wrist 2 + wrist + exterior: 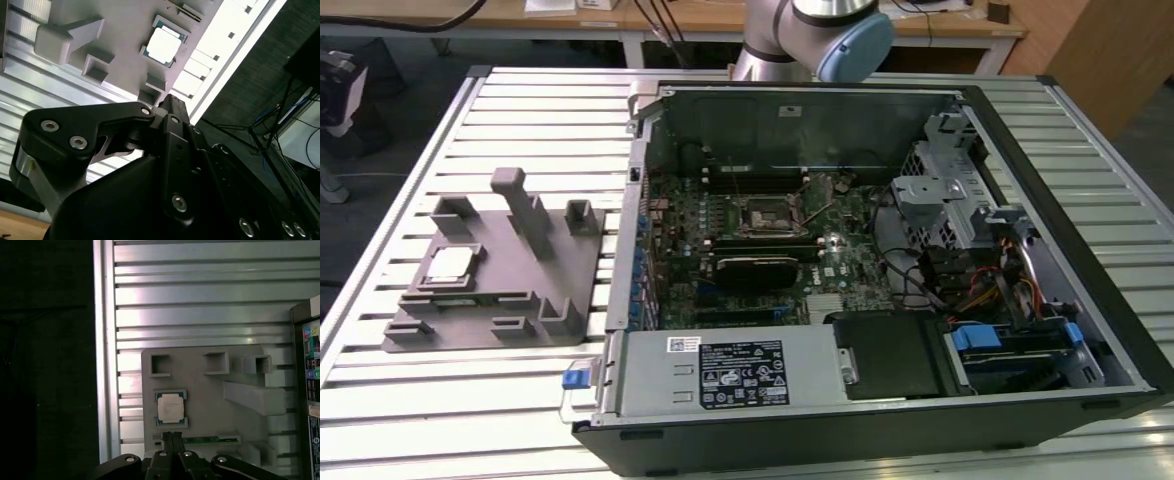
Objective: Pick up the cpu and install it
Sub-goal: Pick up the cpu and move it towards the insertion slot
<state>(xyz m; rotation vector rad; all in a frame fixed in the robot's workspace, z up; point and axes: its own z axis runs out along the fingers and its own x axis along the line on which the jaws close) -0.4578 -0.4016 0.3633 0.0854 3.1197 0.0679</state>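
Note:
The cpu (pixel 450 265) is a small silver-topped square chip lying flat in a recess of the grey plastic tray (pixel 520 300), at the exterior view's left. The same cpu (pixel 170 408) (pixel 163 45) appears in both wrist views. My gripper (pixel 172 436) (pixel 170 100) hangs well above the tray, apart from the chip, its two fingertips pressed together and holding nothing. The silver socket frame (pixel 765 212) sits on the motherboard (pixel 841 270) inside the open computer case.
The open case (pixel 1067 250) fills the middle and the exterior view's right of the slatted metal table (pixel 520 100). Upright blocks (pixel 520 205) rise from the tray near the chip. A power supply (pixel 734 375) and cables lie at the case's near side. The arm's base (pixel 807 35) stands behind the case.

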